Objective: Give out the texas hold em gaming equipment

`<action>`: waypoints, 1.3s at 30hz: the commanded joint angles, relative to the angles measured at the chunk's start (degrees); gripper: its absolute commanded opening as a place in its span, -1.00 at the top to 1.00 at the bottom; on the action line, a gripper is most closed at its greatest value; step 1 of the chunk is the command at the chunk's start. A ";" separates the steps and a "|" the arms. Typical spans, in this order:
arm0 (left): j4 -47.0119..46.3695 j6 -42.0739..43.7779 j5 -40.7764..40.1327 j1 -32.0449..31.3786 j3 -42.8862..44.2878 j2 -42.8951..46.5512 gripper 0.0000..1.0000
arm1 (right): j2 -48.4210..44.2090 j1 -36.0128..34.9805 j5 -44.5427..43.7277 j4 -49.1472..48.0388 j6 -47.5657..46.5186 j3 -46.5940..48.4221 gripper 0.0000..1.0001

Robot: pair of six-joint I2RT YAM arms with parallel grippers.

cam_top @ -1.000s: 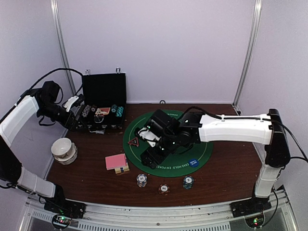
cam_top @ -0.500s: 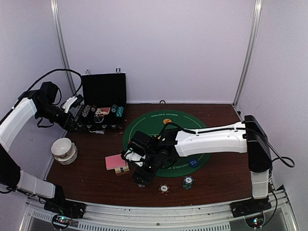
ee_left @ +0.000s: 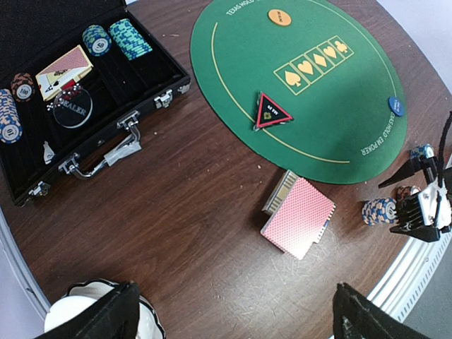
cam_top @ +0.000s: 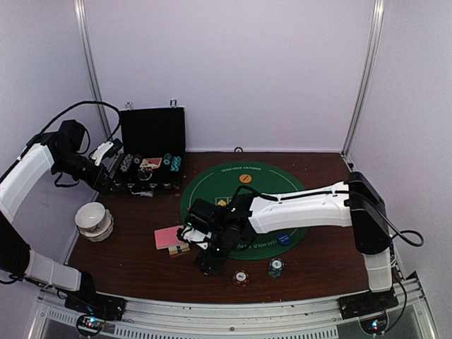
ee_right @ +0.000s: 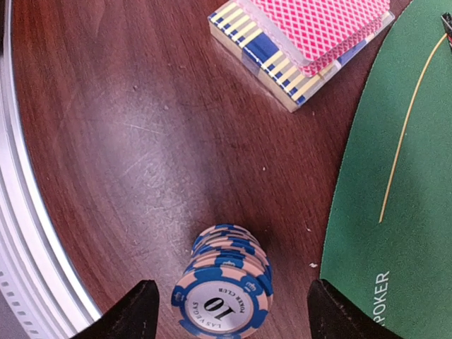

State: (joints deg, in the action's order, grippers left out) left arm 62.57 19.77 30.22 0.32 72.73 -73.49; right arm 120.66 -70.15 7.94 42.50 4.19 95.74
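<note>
**— Jaws?**
— Jaws of our right gripper (ee_right: pixel 236 311) stand apart, one finger on either side of the blue-edged "10" chip stack (ee_right: pixel 224 282). We see a gap on both sides, so nothing is gripped yet. Our left gripper (ee_left: pixel 233 319) is spread wide with nothing in it, hanging beside the black chip case (ee_left: pixel 92 92) at the upper left of the overhead view.

**— What has changed?**
— A second ago our right arm was over the green mat (ee_left: pixel 339 92), by the triangle marker (ee_left: pixel 272 111). It has since swung down to the bare wooden surface (ee_right: pixel 127 141) off the mat's lower left edge. There it now covers the leftmost of three stacks along the bottom of the overhead view.

**— Meaning for us?**
— We judge this stack is the next piece to be picked up and carried to a place at the mat.

**— And the rest?**
— The two other chip stacks (cam_top: pixel 241 277) wait to its right. The pink-backed deck (ee_left: pixel 298 215) lies near it, off the mat. The orange button (ee_left: pixel 279 17) and blue button (ee_left: pixel 396 106) already lie on the green.
</note>
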 commanded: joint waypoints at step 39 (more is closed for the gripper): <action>-1.69 -0.41 -1.89 -0.14 1.93 1.23 -0.95 | 1.85 -0.35 2.40 -0.69 -1.04 0.85 -0.11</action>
State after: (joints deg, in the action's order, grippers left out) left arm 62.57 19.55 28.29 0.32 72.75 -73.47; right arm 121.73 -70.15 9.41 41.80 3.88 95.74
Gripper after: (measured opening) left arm 0.976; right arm 0.568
